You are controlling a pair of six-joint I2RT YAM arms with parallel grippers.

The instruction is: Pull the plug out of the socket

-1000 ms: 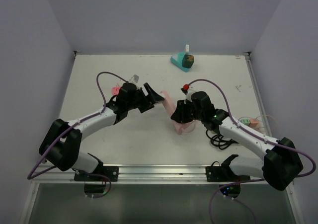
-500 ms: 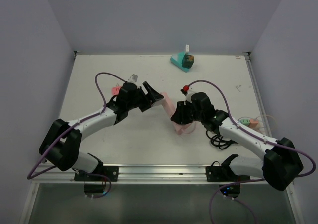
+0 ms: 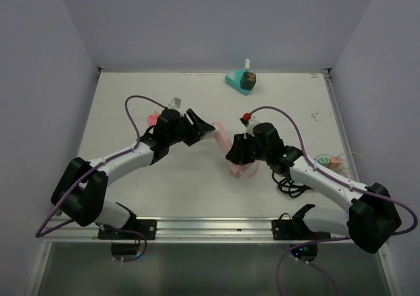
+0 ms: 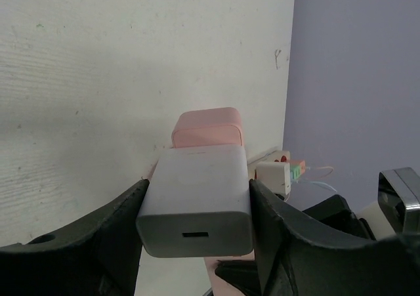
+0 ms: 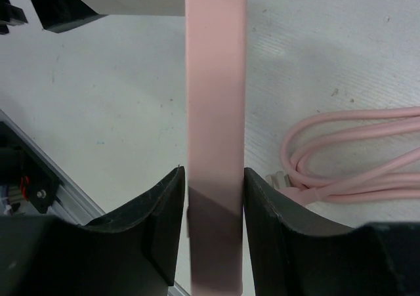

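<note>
The white counter (image 3: 197,194) carries everything, with both arms reaching in from its near edge. The left arm (image 3: 118,158) stretches toward the middle from the left, and the right arm (image 3: 321,178) comes in from the right, so their wrists face each other over the centre of the counter.

Between them is the pink socket strip (image 5: 215,112), a long narrow bar. The right fingers (image 5: 154,224) are clenched on it, one on each long side, grasping it near its nearer end.

Close to the far edge, right of middle, stands a teal object (image 3: 240,81) with a dark piece on it. A black cable (image 3: 292,184) lies bunched beside the right arm, and a pink cable (image 5: 341,151) lies looped on the counter just beside the strip.

The white plug (image 4: 195,201), a blocky adapter, sits against the far end of the socket strip over the centre of the counter. The left fingers (image 4: 98,243) are grasping it, pressed against its two sides.

A small green and orange adapter (image 3: 328,159) lies toward the right edge, and a small pink item (image 3: 153,120) lies beside the left wrist.
</note>
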